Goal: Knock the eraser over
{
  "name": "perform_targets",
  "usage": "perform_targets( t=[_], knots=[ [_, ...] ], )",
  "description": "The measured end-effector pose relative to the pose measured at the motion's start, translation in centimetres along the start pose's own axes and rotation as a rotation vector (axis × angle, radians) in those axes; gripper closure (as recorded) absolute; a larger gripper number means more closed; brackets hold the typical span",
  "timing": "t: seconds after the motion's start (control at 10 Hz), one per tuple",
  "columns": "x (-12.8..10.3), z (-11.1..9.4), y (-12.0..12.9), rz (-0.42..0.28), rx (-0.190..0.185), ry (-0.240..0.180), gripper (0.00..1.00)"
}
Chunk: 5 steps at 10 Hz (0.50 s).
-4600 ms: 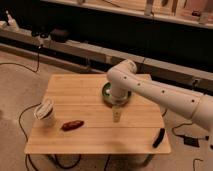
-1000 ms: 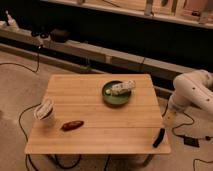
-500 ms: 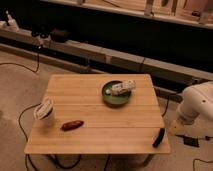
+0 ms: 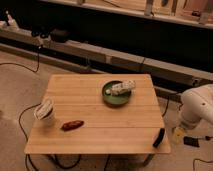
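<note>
The eraser (image 4: 159,137) is a thin black slab at the front right corner of the wooden table (image 4: 100,107), close to the right edge. It slants a little, and I cannot tell whether it stands or lies. My white arm (image 4: 199,106) is off the table to the right. The gripper (image 4: 179,133) hangs low beside the table's right edge, a short way right of the eraser and not touching it.
A green bowl (image 4: 116,97) with a whitish piece (image 4: 123,87) in it sits at the table's back right. A reddish-brown lump (image 4: 72,125) and a white cup (image 4: 44,112) are at the front left. Cables lie on the floor; a dark bench runs behind.
My arm has pulled back from over the bowl to the right, off the table, and hangs about as high as before beside the right edge. The eraser and the other things have not moved.
</note>
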State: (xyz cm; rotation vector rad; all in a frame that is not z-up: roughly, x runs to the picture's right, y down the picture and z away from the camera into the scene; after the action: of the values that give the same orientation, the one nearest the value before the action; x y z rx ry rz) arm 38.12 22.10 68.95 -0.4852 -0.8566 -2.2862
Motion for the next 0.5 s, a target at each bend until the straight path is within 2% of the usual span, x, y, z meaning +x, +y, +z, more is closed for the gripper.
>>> perform_targets(
  t=[0.1, 0.2, 0.3, 0.5],
  knots=[
    [-0.2, 0.1, -0.3, -0.006, -0.001, -0.023, 0.20],
    [-0.2, 0.3, -0.5, -0.012, -0.005, -0.041, 0.25],
    [-0.1, 0.4, -0.6, -0.015, -0.010, -0.050, 0.32],
    [1.3, 1.2, -1.2, -0.025, -0.018, -0.033, 0.55]
  ],
)
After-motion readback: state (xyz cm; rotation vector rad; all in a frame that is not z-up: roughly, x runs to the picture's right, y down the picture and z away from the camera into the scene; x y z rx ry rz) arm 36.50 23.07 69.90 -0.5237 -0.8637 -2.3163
